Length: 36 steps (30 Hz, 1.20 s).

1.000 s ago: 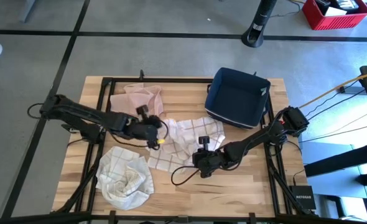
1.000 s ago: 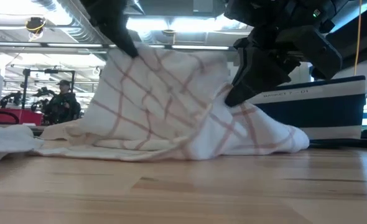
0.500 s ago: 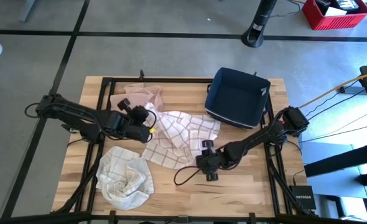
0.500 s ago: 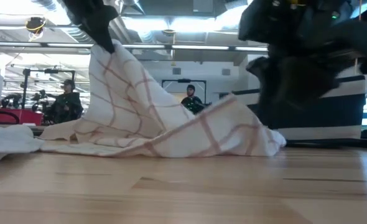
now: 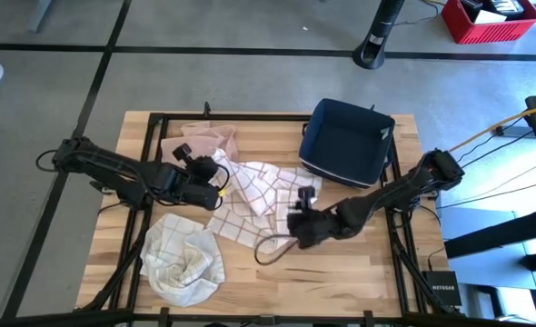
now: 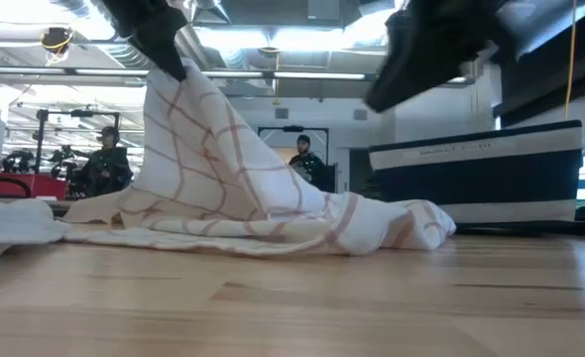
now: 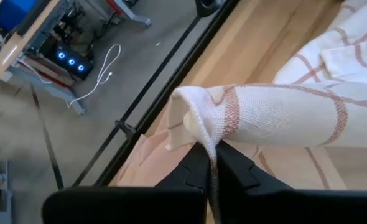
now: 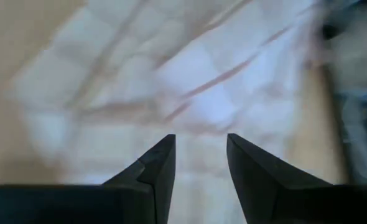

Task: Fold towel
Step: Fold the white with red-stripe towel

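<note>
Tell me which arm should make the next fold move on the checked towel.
Probably the left. The left gripper is shut on a corner of the checked towel and holds it raised off the table. The right gripper is open, holding nothing, above the towel's near-right edge.

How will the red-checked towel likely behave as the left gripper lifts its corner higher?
Probably floppy: the checked towel drapes in a limp tent from the left gripper, shut on one corner. It seems light, hanging from that small pinch. Its far end would likely drag, since the right gripper is open above it.
</note>
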Motion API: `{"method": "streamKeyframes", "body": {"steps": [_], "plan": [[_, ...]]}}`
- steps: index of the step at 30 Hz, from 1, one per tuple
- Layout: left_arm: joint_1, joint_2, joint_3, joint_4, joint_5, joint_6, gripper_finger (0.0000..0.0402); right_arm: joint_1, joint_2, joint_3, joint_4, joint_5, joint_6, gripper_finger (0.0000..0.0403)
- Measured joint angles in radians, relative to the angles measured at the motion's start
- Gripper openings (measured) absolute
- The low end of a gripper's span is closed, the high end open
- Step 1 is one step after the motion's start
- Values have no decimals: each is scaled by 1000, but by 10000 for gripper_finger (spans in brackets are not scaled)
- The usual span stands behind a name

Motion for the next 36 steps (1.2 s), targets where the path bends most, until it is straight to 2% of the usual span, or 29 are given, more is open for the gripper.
{"method": "streamKeyframes", "body": {"steps": [2,7,13,17,21,25,30,36], "plan": [[-6,0,0,0,3,6,7,-54,10,-27,77,-35,-25,147],[-12,0,0,0,7,21,7,-209,45,-97,171,-258,-10,147],[-11,0,0,23,8,43,7,-345,68,-138,243,-356,8,151],[-11,0,0,23,29,48,8,-400,103,-148,251,-488,7,171],[-11,0,1,23,37,46,8,-422,147,-148,275,-509,3,195],[-12,0,1,21,45,45,8,-432,176,-148,288,-551,-44,201],[-12,0,1,22,46,47,8,-402,164,-148,279,-569,-65,162],[-10,0,1,18,46,47,8,-356,144,-147,221,-568,-76,53]]}}
